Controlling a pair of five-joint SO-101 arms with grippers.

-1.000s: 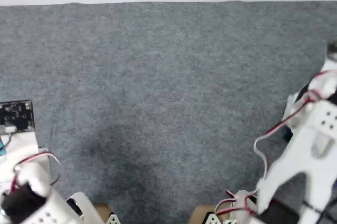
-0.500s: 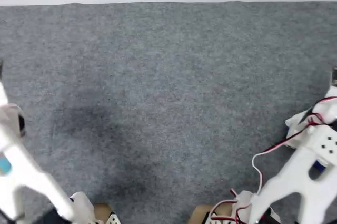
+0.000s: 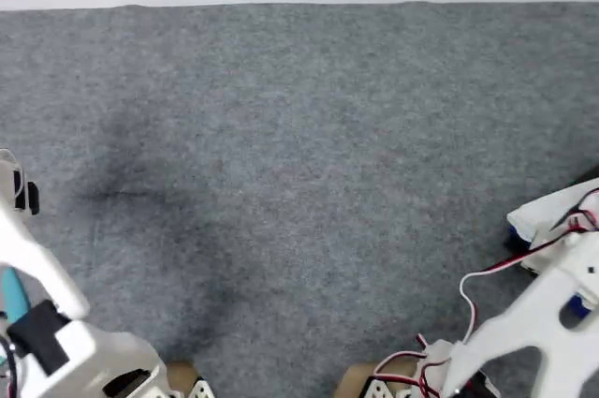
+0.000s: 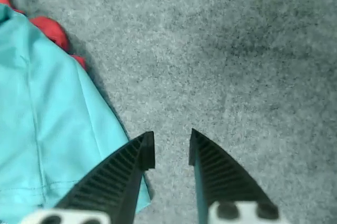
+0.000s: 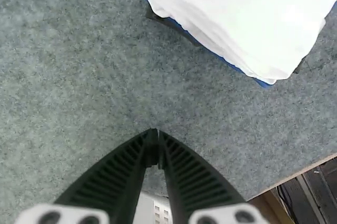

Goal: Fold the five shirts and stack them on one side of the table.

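A teal shirt (image 4: 47, 129) lies spread on the grey felt, with a red shirt (image 4: 50, 29) showing from under its far edge. My left gripper (image 4: 169, 147) hangs open just beside the teal shirt's edge, nothing between its fingers. A strip of teal (image 3: 9, 295) shows beside the left arm (image 3: 42, 286) in the high view. A folded white shirt (image 5: 237, 18) tops a stack with a blue shirt (image 5: 210, 51) under it. My right gripper (image 5: 156, 138) is shut and empty over bare felt, short of that stack (image 3: 552, 215).
Grey felt (image 3: 299, 136) covers the table up to the white wall at the back. The right arm (image 3: 543, 314) with red and white wires stands at the front right. The table's wooden edge (image 5: 295, 192) runs close to the stack.
The left arm moved from its folded pose at the front left and swung out along the table's left edge. The right arm drew back toward the front, uncovering the white stack.
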